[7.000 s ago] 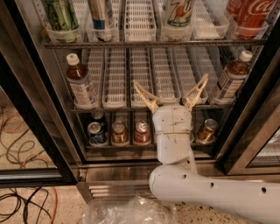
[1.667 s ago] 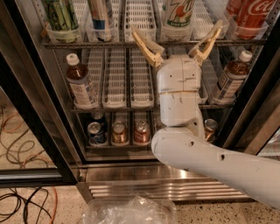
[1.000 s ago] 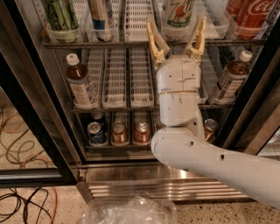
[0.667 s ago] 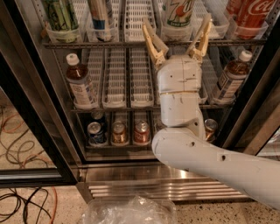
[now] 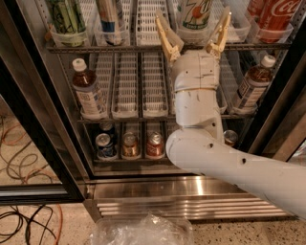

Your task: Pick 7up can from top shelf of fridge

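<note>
The 7up can [image 5: 197, 13] stands in a clear cup-front lane on the top shelf [image 5: 143, 48] of the fridge [image 5: 33, 119], its top cut off by the frame's upper edge. My gripper [image 5: 192, 21] reaches up in front of it, open, with one tan finger [image 5: 165, 33] to the can's left and the other at its right. The fingers straddle the can's lower part and its cup; I cannot tell whether they touch it. My white arm covers the middle shelf behind it.
A dark green patterned can [image 5: 66, 16] and a blue-striped can [image 5: 110, 16] stand on the top shelf at left, a red Coca-Cola can [image 5: 277, 16] at right. Brown bottles [image 5: 88, 91] flank the middle shelf. Small cans [image 5: 129, 145] sit on the bottom rack. Crumpled plastic [image 5: 143, 232] and cables [image 5: 19, 220] lie on the floor.
The gripper has risen from the middle shelf up to the top shelf. Its fingers have narrowed from a wide spread to bracket the 7up can.
</note>
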Motion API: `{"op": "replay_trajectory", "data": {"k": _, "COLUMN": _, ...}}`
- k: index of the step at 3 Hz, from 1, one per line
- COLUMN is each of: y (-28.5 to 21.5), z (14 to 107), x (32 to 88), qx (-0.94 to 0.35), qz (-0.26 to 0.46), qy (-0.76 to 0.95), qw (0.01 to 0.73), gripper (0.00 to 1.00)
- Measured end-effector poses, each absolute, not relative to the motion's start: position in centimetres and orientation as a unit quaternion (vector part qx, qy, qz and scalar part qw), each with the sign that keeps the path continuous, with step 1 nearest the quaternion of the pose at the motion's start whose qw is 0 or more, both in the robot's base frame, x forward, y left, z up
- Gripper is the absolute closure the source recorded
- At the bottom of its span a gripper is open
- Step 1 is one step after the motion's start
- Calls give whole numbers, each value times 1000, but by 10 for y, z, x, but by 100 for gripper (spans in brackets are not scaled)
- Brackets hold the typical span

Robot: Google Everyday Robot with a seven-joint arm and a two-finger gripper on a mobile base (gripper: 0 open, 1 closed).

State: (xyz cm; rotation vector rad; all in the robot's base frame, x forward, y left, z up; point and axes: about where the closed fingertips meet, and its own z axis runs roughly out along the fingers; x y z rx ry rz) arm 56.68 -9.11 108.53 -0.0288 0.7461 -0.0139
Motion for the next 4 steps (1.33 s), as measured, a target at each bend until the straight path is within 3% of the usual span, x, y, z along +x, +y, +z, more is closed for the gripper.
{"op": "replay_trajectory", "data": {"k": 4, "y": -102, "z": 1101, "x": 611, "qx": -13, "qz": -29, "qy": 351, "qw": 936, "gripper": 18}}
